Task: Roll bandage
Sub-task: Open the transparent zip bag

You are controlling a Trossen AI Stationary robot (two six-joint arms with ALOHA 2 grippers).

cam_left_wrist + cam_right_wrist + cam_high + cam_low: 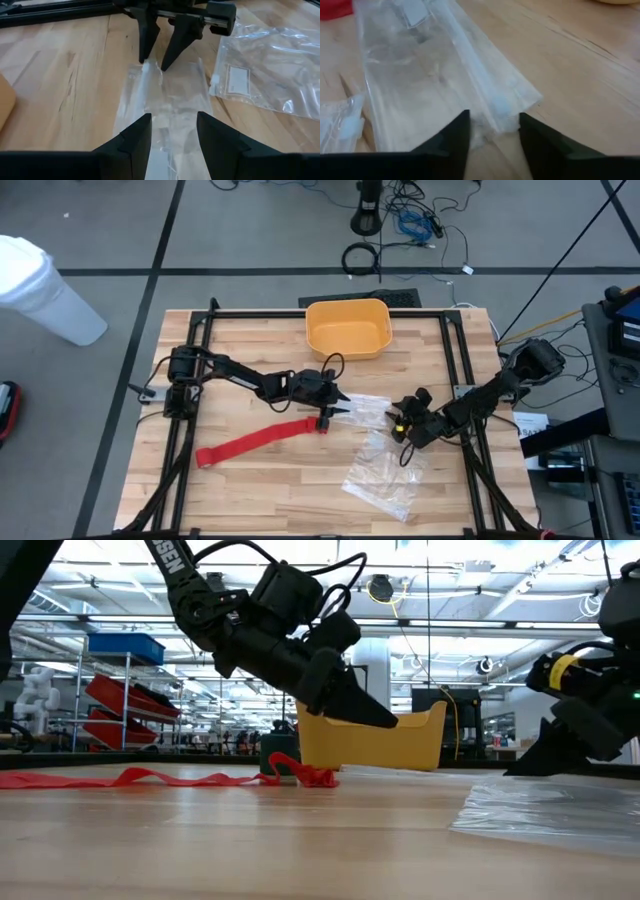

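Note:
The red bandage (pixel 260 440) lies flat on the wooden table as a long strip, with its right end bunched (pixel 300 772). A corner of the bandage (pixel 335 7) shows in the right wrist view. No gripper touches it. My left gripper (pixel 345 408) hovers open just right of that end, above a narrow clear plastic bag (pixel 165 100) that lies flat. My right gripper (pixel 154 62) faces it from the table's right, open, with its fingertips low at the bag's other end (pixel 500 112). My right gripper comes slanting down from the table's right, and its two fingers (pixel 145 55) straddle the narrow bag's right end (pixel 500 112). I cannot tell whether they touch the plastic. The bag lies flat on the table.
A larger crinkled clear bag (pixel 385 475) lies toward the near right. A yellow bin (pixel 310 320) stands at the far middle. Black frame rails (pixel 200 360) run along the table's left, right and far sides.

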